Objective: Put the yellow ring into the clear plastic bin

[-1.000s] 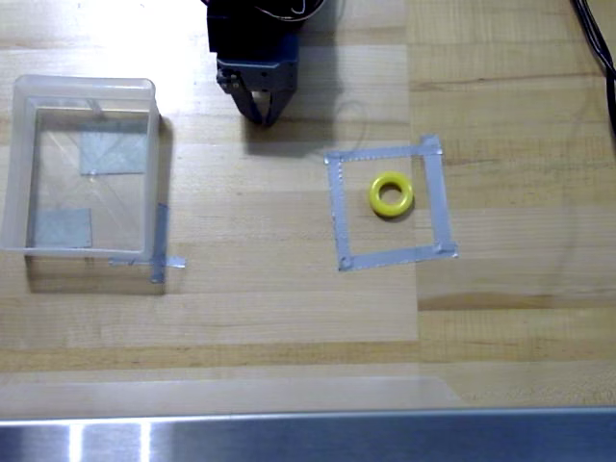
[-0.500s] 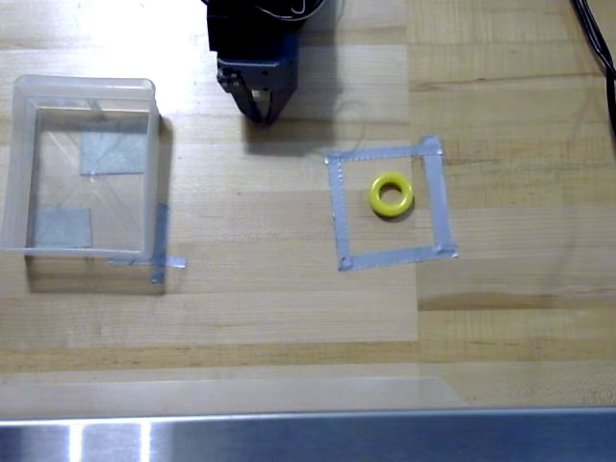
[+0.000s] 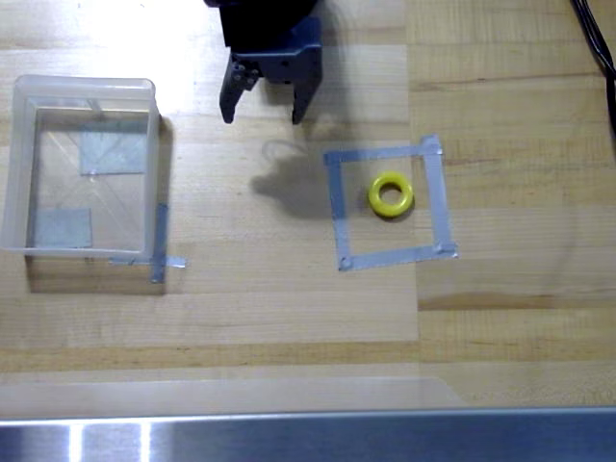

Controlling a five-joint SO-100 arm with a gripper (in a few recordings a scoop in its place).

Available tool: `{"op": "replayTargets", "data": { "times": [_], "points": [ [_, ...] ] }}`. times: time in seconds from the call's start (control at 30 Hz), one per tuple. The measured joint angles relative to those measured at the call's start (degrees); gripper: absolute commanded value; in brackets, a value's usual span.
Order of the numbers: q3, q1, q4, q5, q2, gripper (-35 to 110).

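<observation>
The yellow ring [image 3: 391,194] lies flat on the wooden table inside a grey tape square outline [image 3: 388,204], right of centre. The clear plastic bin [image 3: 82,171] stands at the left, with grey tape patches showing through its base and nothing in it. My dark gripper [image 3: 264,114] hangs at the top centre, raised off the table, open with its two fingers spread wide and nothing between them. It sits up and to the left of the ring, between the bin and the tape square.
A metal strip [image 3: 308,438] runs along the table's front edge. A black cable [image 3: 597,43] crosses the top right corner. Grey tape marks [image 3: 159,245] lie by the bin's lower right corner.
The gripper has opened from shut to wide apart and has lifted and shifted slightly right; its shadow now falls lower, beside the tape square. Ring and bin have not moved.
</observation>
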Motion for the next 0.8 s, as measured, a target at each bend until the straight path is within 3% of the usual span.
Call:
{"op": "replayTargets", "data": {
  "times": [0.37,0.57,0.8],
  "points": [
    [-28.48,-20.48,-3.69,11.6,-41.4,57],
    [-40.96,-23.29,-3.34,11.95,-53.79,57],
    [-43.15,-21.8,-3.08,11.95,-57.13,57]
  ]
}}
